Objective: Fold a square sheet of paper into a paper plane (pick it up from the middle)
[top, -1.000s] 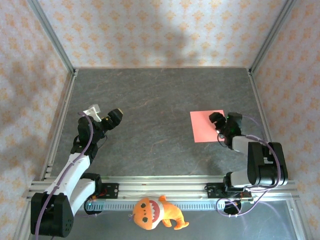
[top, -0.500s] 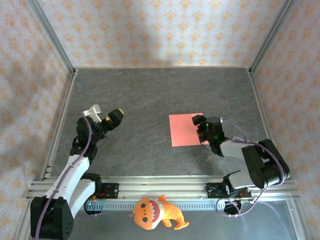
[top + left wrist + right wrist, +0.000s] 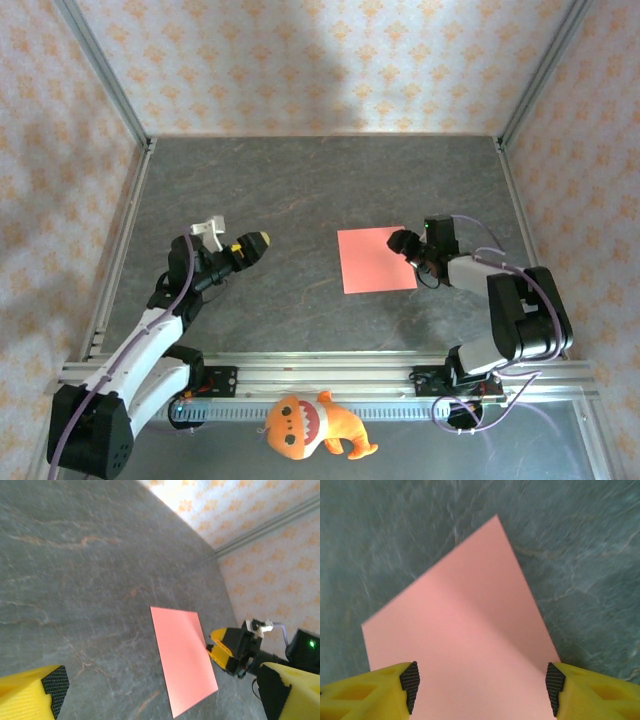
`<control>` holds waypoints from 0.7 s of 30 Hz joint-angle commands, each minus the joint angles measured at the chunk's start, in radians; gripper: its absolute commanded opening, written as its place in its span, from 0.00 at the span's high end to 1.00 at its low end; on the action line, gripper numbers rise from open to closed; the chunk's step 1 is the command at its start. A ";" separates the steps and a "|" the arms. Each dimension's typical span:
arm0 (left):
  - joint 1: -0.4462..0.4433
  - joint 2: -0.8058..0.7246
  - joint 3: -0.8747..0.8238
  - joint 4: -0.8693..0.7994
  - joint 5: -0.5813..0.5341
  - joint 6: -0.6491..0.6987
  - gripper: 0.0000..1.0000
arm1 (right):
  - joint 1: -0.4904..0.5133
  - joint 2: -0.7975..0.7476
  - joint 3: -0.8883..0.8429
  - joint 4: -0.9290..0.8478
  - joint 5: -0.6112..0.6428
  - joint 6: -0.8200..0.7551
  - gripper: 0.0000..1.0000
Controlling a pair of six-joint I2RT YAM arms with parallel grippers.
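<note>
Square sheet of paper (image 3: 375, 259): now further left, nearer the middle.
My right pincer (image 3: 402, 244): open, at its right edge.
My left pincer (image 3: 256, 242): open, empty.

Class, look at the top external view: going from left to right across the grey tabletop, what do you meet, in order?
In order: left gripper → square sheet of paper → right gripper, at the sheet's right edge.

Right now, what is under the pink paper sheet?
The square sheet of paper lies flat on the grey table; nothing pokes out past its edges. The surface directly beneath it is covered, so unseen.
</note>
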 commanded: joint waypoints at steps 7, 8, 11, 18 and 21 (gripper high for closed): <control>-0.042 0.011 0.018 0.000 -0.025 -0.016 0.01 | 0.000 0.050 0.036 -0.141 -0.038 -0.056 0.32; -0.044 0.006 0.016 0.000 -0.023 -0.016 0.01 | 0.003 0.049 0.017 -0.119 -0.038 -0.011 0.33; -0.045 -0.009 0.015 -0.015 -0.028 -0.012 0.01 | 0.038 0.023 -0.063 0.017 -0.038 0.155 0.33; -0.046 -0.011 -0.010 0.000 -0.015 -0.013 0.01 | 0.181 -0.032 -0.207 0.290 0.128 0.569 0.38; -0.046 0.001 -0.012 0.000 0.000 -0.012 0.01 | 0.238 -0.027 -0.199 0.349 0.131 0.637 0.38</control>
